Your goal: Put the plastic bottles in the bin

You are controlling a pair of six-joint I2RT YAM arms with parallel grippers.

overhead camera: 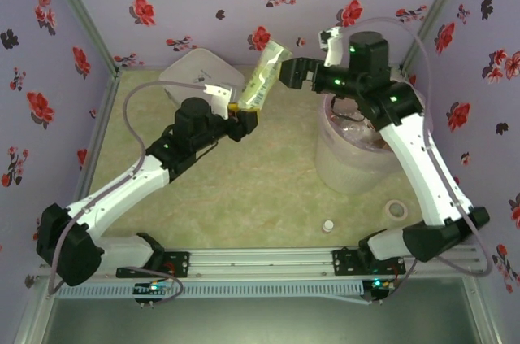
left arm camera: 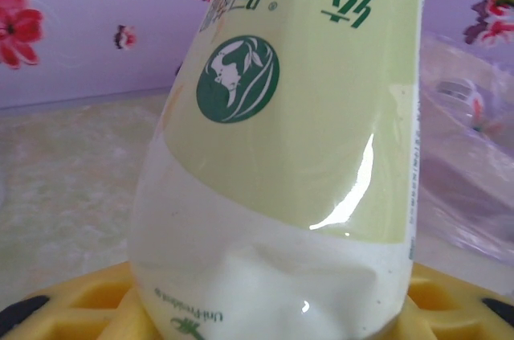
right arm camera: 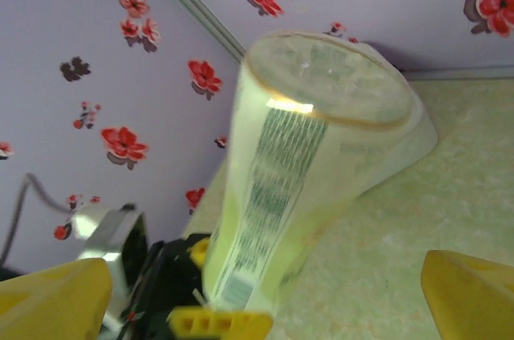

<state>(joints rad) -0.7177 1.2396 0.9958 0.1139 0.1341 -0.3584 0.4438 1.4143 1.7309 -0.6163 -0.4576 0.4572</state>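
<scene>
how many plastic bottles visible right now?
1. The clear plastic bottle with a yellow-green label is held aloft in the left hand, left of the large translucent bag-lined bin. More may sit inside the bin; its contents are too blurred to count.

L arm [overhead camera: 138, 181] stretched fwd, L gripper [overhead camera: 242, 113] clamped; R arm [overhead camera: 422, 157] bent inward, R gripper [overhead camera: 284, 75] wide open.
</scene>
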